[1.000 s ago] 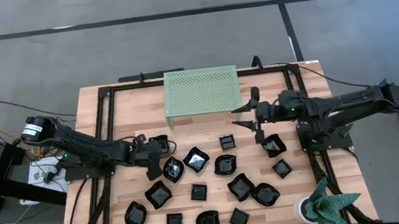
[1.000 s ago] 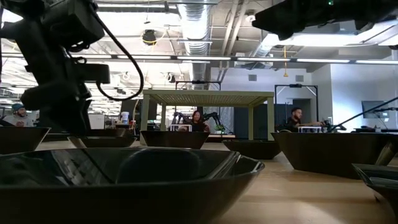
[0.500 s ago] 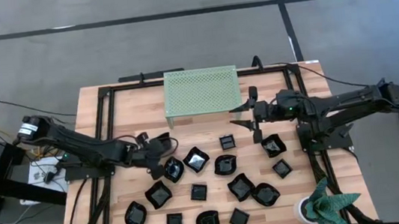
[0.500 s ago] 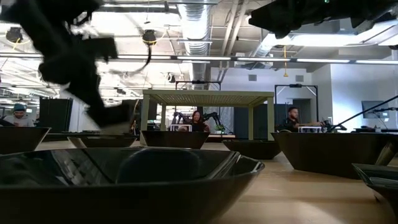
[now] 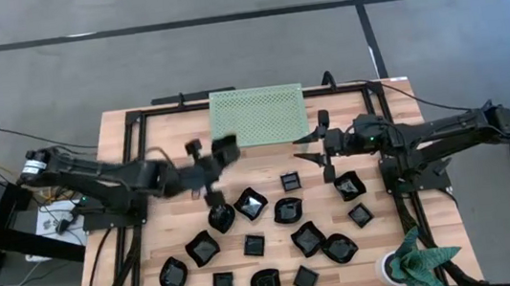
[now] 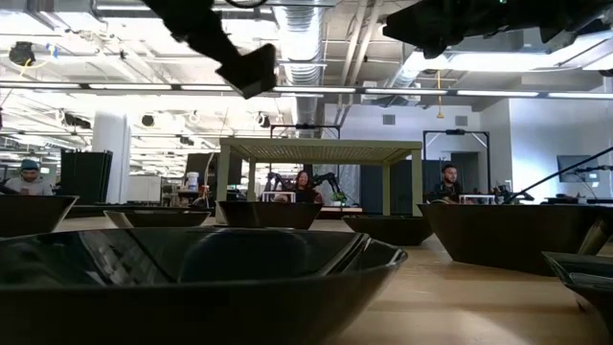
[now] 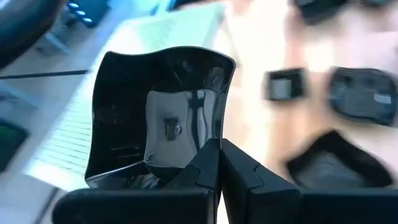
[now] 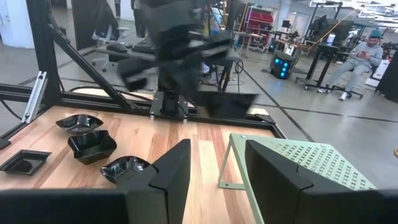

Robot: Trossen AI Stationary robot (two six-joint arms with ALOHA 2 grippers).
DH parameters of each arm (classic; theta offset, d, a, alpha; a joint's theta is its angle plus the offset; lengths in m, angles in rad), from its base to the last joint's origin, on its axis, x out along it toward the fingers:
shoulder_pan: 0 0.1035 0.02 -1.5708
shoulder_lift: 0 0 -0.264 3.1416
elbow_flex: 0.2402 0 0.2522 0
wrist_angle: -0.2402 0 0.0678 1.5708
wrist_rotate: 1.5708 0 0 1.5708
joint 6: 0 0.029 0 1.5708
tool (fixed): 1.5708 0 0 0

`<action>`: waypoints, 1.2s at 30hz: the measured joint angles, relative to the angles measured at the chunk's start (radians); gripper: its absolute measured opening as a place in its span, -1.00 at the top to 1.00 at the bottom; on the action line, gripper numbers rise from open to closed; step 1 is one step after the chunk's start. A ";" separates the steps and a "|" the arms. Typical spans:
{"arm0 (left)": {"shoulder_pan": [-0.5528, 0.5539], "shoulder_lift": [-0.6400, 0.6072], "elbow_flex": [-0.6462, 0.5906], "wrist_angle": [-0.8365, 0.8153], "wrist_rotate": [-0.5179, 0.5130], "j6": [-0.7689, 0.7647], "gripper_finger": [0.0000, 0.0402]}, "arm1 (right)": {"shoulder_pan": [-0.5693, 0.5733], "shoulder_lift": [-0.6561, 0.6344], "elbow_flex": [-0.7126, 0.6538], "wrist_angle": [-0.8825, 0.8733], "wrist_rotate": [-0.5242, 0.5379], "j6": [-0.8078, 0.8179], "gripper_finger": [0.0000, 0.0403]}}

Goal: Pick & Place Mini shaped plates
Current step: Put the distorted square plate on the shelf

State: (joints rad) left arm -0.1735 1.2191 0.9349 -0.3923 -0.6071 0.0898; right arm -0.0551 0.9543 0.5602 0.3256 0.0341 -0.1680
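Left gripper (image 5: 207, 160), fingers clamped on a glossy black wavy-edged square dish (image 7: 158, 112), hung just beside the pale green perforated rack (image 5: 258, 116); right gripper (image 5: 318, 145), fingers apart, waited opposite.

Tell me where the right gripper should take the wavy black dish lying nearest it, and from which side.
Pinch the wavy dish's raised rim on the edge toward the right gripper, one finger inside, one outside, coming from above. It sits open side up with flaring walls, and that edge looks clear of neighbours.
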 joint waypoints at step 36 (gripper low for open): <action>0.434 0.150 0.000 0.071 0.193 0.280 0.50 | -0.111 0.065 0.000 0.007 -0.008 0.001 0.31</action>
State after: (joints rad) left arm 0.2602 1.3689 0.9352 -0.3218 -0.4138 0.3702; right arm -0.1665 1.0189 0.5602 0.3323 0.0265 -0.1673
